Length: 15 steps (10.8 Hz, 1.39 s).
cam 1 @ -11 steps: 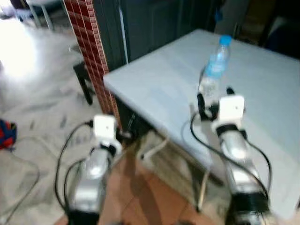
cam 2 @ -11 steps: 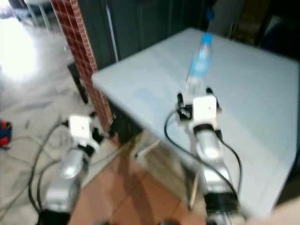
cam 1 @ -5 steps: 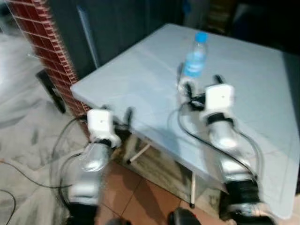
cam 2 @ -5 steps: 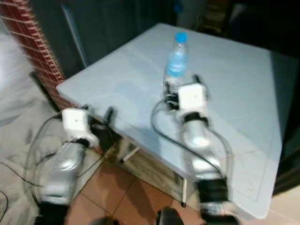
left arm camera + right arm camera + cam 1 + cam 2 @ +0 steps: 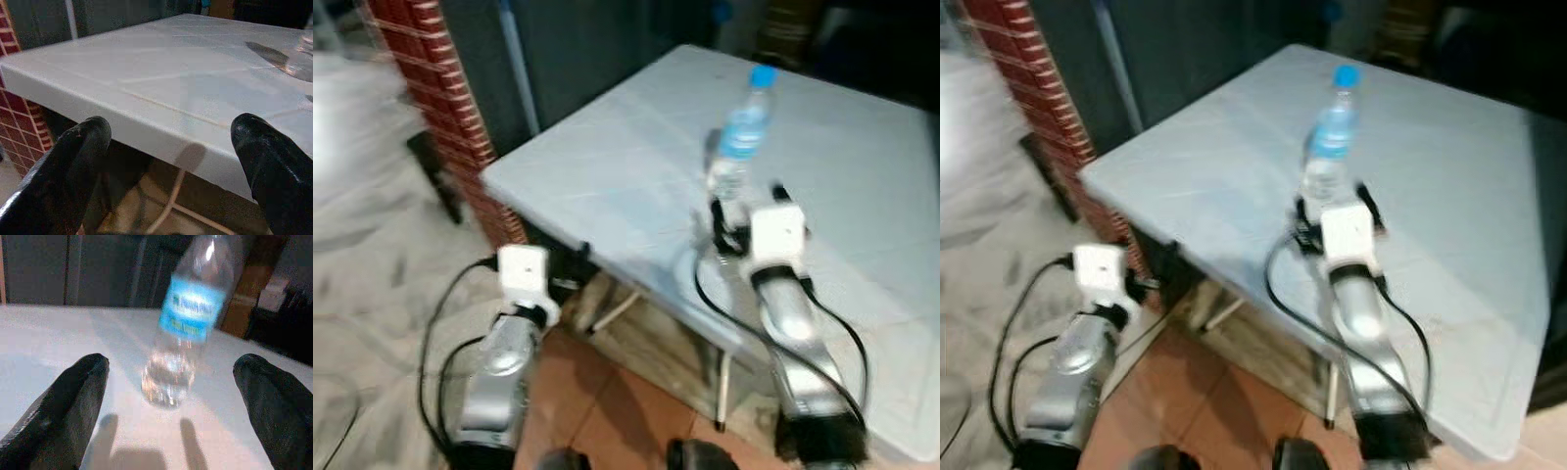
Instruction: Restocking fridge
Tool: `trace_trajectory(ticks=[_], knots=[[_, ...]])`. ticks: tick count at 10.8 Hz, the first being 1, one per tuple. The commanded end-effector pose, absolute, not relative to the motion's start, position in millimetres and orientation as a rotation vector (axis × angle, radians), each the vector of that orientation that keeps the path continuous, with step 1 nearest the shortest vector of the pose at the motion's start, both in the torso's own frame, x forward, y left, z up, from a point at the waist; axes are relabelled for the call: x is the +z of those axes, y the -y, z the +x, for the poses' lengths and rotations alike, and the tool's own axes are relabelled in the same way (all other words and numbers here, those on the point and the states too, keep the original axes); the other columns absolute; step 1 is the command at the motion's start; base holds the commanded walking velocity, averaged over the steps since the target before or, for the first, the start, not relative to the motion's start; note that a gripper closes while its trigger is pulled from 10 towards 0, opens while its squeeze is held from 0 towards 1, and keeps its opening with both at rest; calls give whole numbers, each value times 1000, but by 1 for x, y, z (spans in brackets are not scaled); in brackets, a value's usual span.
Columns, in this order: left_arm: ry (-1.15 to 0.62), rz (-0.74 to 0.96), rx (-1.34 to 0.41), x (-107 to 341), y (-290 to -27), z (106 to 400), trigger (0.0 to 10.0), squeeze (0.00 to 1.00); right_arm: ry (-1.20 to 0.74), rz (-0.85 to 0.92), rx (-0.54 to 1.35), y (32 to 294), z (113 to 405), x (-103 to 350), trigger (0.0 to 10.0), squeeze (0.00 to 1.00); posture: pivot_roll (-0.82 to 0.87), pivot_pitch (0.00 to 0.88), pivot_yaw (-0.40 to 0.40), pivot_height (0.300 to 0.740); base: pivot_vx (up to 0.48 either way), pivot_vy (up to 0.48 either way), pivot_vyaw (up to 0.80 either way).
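The right claw (image 5: 171, 396) is released, its two black fingers (image 5: 63, 406) spread wide, and it hovers over the desk (image 5: 636, 147) with nothing between them. Just in front of it, not touched, stands the water bottle (image 5: 741, 137), upright on the pale desk top, about in the middle of it. The bottle is clear plastic with a blue cap (image 5: 763, 75) and a light blue label (image 5: 192, 308). There is white writing on the label, but it is too blurred to read, so I cannot tell the brand.

The left claw (image 5: 171, 161) is also released, its fingers far apart and empty. It is lower, in front of the near edge of the desk and a little above its level, not touching the edge. Below the edge a thin white desk leg (image 5: 610, 311) shows.

To the left of the desk stands a red brick pillar (image 5: 440, 108), and behind it are dark panels (image 5: 578, 49). The floor (image 5: 372, 255) is pale marble on the left and brown tile (image 5: 607, 411) near the robot. Black cables (image 5: 435, 323) hang from both arms. The eye views are blurred, and the far dark background is hard to make out.
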<state>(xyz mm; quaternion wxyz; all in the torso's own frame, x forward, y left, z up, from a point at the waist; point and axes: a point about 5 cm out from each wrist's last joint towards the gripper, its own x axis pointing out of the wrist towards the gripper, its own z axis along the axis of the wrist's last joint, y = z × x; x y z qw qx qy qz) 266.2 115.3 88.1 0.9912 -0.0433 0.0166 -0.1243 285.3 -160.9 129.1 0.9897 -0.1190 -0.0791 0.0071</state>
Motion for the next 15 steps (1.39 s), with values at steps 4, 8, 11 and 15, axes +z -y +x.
trace_trajectory(ticks=[4,8,11,15], knots=[[-25,-87,-214,91,-116,265,10000,0,160,-255,58,157,289,136,10000,0,-31,98,-36,740,0,0,0],[-13,-78,-143,93,-124,259,10000,0,143,-235,134,140,298,133,10000,0,50,80,-91,740,0,0,0],[5,-83,-145,98,-128,259,10000,0,150,-223,102,140,304,134,10000,0,45,78,-46,740,0,130,-533],[-3,-78,-208,101,-125,268,10000,0,179,-236,38,149,301,136,10000,0,8,69,12,740,0,456,-200]])
